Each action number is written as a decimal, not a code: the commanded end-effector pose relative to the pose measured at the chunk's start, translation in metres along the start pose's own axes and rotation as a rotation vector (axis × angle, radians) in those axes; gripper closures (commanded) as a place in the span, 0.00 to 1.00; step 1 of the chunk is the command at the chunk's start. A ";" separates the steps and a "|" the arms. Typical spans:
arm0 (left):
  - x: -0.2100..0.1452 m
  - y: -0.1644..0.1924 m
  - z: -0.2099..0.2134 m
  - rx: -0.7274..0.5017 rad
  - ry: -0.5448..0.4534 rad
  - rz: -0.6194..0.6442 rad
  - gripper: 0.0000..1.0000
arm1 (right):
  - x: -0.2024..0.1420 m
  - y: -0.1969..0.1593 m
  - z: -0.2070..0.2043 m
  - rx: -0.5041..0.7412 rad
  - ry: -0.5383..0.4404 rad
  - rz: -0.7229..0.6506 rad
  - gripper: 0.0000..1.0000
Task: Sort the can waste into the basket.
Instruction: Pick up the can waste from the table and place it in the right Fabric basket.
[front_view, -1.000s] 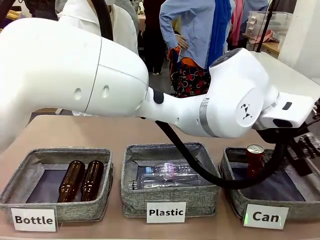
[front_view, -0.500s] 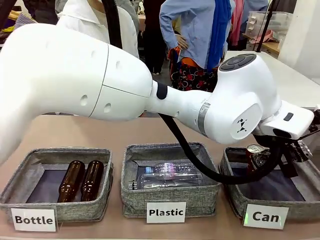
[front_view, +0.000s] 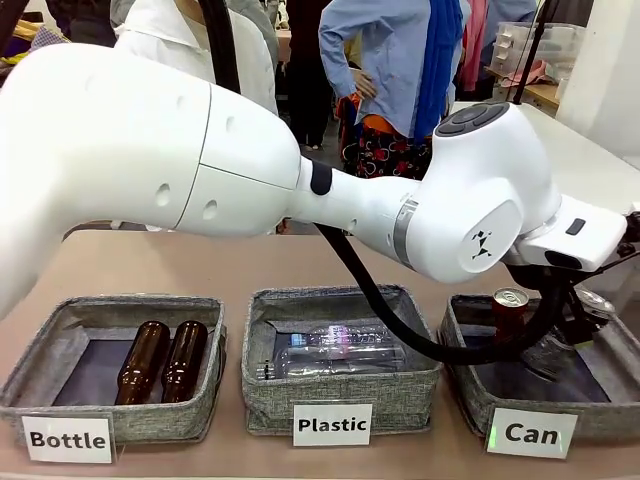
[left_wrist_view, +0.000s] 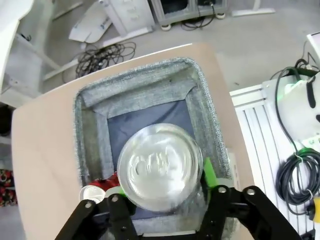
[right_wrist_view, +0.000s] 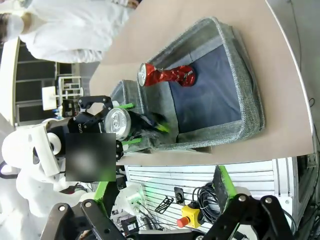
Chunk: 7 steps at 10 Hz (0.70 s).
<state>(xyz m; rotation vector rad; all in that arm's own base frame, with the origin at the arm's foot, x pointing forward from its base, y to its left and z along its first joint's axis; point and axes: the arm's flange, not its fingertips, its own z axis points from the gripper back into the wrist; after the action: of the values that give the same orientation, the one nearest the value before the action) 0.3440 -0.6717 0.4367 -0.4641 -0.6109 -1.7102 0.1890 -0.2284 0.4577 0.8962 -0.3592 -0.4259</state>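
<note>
My left arm reaches across to the grey basket (front_view: 470, 385) labelled "Can" at the right. The left gripper (left_wrist_view: 162, 180) hangs over the basket (left_wrist_view: 85, 125), its green pads spread just off the black can (left_wrist_view: 160, 167), whose silver top faces the camera. From the front, the black can (front_view: 550, 355) is blurred and tilted, low inside the basket under the left gripper (front_view: 575, 318). The dented red can (front_view: 508, 315) stands in the basket's left corner, beside the black one. My right gripper (right_wrist_view: 162, 200) is open and empty, back from the basket (right_wrist_view: 240, 65), looking at the red can (right_wrist_view: 167, 75).
A "Plastic" basket (front_view: 340, 395) with clear bottles sits in the middle and a "Bottle" basket (front_view: 110, 410) with two brown bottles at the left. A person in white (front_view: 200, 40) stands across the table. The table edge and cables (left_wrist_view: 295, 175) lie close beside the "Can" basket.
The left gripper has come down over the "Can" basket and its jaws have spread. The black can has dropped lower and tilted inside the basket. The red can has stayed put.
</note>
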 end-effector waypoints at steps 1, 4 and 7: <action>-0.004 -0.007 0.011 0.007 -0.013 0.017 0.00 | 0.000 0.001 0.000 0.004 -0.002 0.009 0.00; -0.016 -0.010 0.031 0.005 -0.054 0.020 0.00 | 0.000 0.001 0.000 0.004 -0.002 0.009 0.00; -0.065 -0.011 0.091 0.023 -0.192 0.093 0.00 | 0.000 0.000 0.000 0.000 0.000 0.000 0.00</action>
<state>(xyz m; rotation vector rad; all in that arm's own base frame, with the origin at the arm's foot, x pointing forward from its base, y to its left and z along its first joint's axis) 0.3560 -0.6220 0.4682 -0.5598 -0.7058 -1.6072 0.1889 -0.2286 0.4576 0.8966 -0.3593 -0.4264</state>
